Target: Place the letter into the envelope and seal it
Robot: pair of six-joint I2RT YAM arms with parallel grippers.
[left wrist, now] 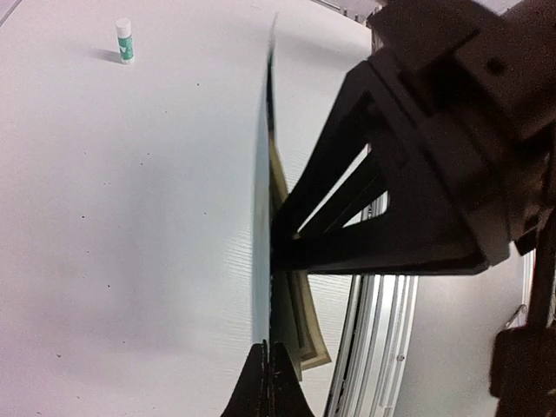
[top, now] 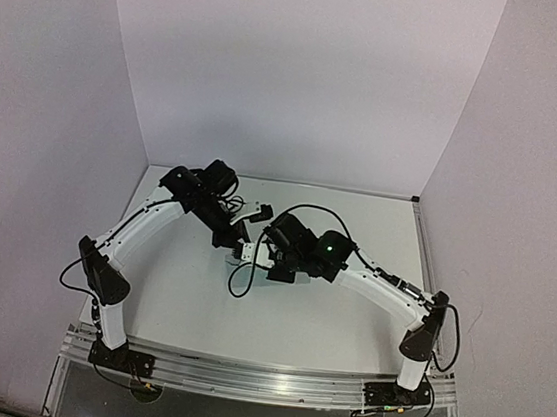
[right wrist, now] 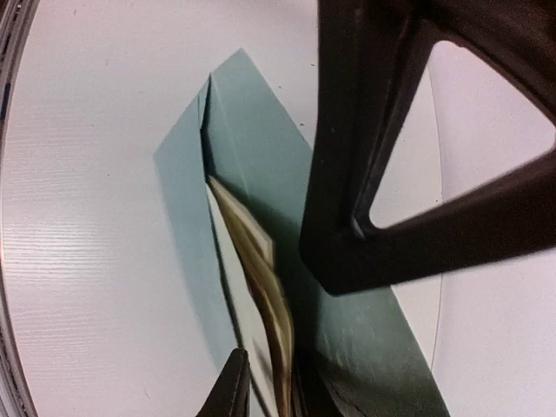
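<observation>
Envelope (right wrist: 261, 113) and letter (right wrist: 261, 261) sit between my two pincers, over the middle of the white table (left wrist: 130, 217). My left pincer (left wrist: 268, 347) is clenched on the envelope: its two fingers meet on the teal paper's near edge, and from that wrist the envelope shows edge-on as a thin dark line running away from me. The cream letter with its brown border lies against the envelope's right face there, one corner poking out near my fingers.

From my right wrist, the letter's far end is tucked into the envelope's pocket between the teal panels, while its near end sticks out toward me. My right pincer (right wrist: 268, 360) is released: the fingers stand a little apart, with the letter's curled edge in the gap.

A small glue stick (left wrist: 125, 41) stands upright on the table, well apart from the envelope.
</observation>
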